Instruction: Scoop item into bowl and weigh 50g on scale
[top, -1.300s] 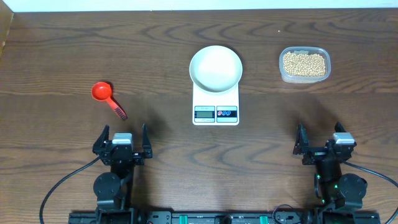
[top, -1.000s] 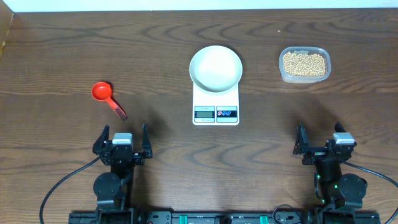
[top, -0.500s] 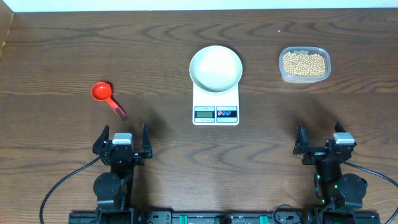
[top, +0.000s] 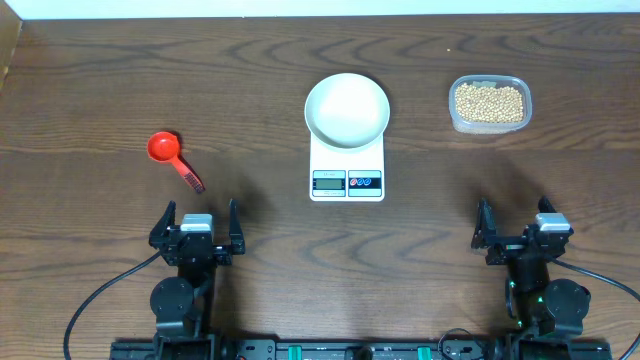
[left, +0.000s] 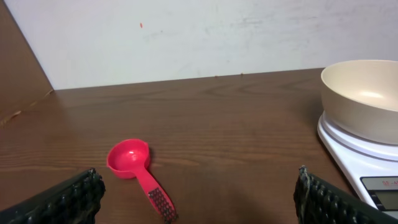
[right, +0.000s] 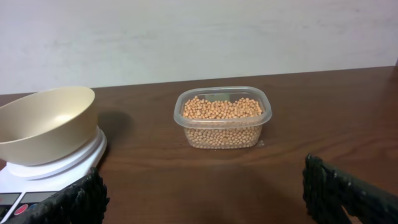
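Both spread wide, empty: left gripper (top: 198, 216), red scoop (top: 173, 160) ahead; right gripper (top: 514, 216), beans (top: 489, 102) ahead; bowl (top: 346, 108) on scale (top: 346, 162) between.

arms (top: 178, 295): black | wrist blocks (top: 196, 224): grey | cables (top: 100, 290): black, looping | tool pads (left: 68, 199): black, ribbed | right base (top: 545, 300): green lights

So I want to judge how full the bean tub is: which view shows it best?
The right wrist view: the clear tub sits centred, seen side-on, beans filling it nearly to the rim. Overhead shows it small, from above only. The left wrist view misses it.
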